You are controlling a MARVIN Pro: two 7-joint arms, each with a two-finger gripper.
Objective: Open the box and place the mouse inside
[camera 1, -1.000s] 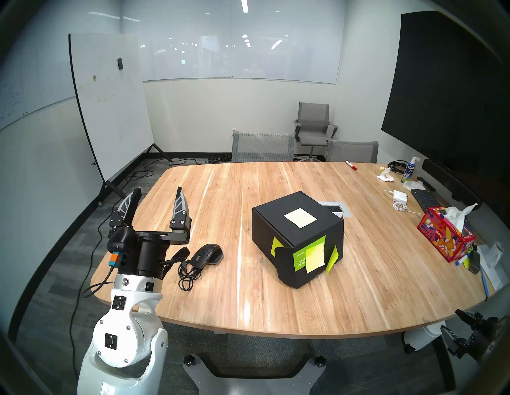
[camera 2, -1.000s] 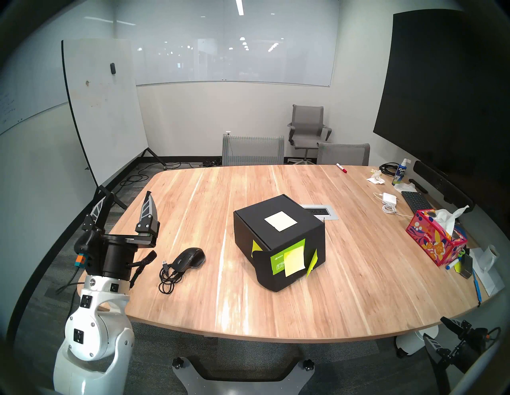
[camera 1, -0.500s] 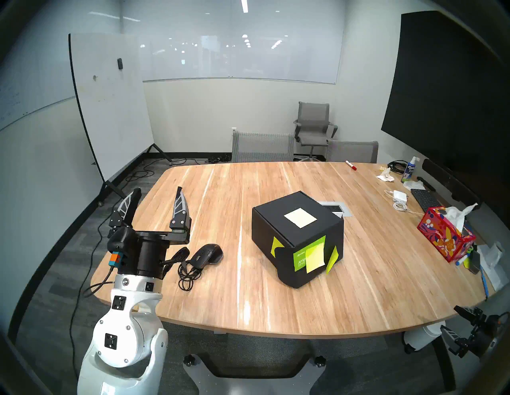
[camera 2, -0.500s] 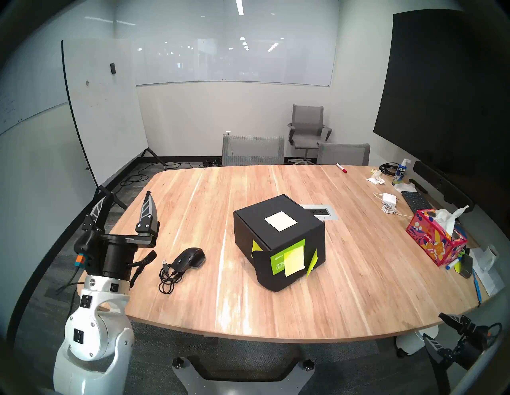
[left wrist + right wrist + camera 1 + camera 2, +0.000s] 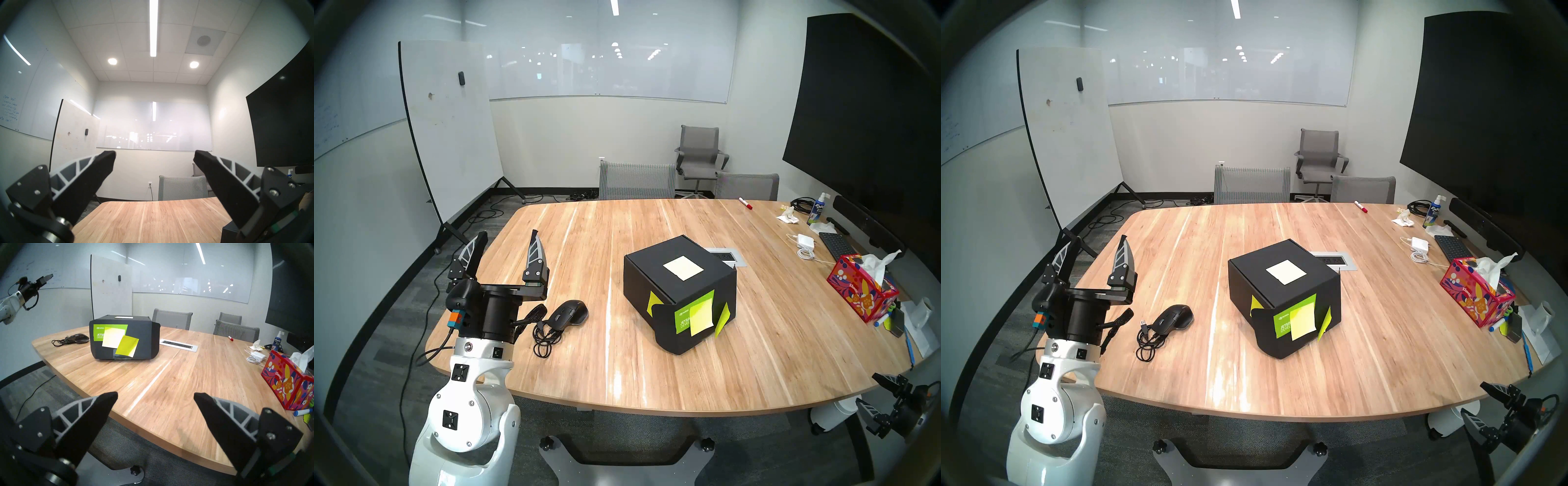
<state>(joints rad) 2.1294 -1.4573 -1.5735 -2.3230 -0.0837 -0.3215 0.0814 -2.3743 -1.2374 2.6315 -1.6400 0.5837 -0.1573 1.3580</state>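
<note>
The black box stands mid-table with its flap lid shut. It has a cream sticker on top, and a green label and yellow-green sticky notes on its front. The black mouse lies left of the box with its coiled cable beside it. My left gripper is open and empty, raised over the table's left edge and pointing up and away, behind and left of the mouse. My right gripper is open and empty, off the table's near right corner.
A red floral tissue box, black keyboard, white charger, spray bottle and small clutter fill the right side. A power hatch sits in the table behind the box. Chairs line the far edge.
My right gripper has risen a little at the near right corner. The left arm, box and mouse have not moved.
</note>
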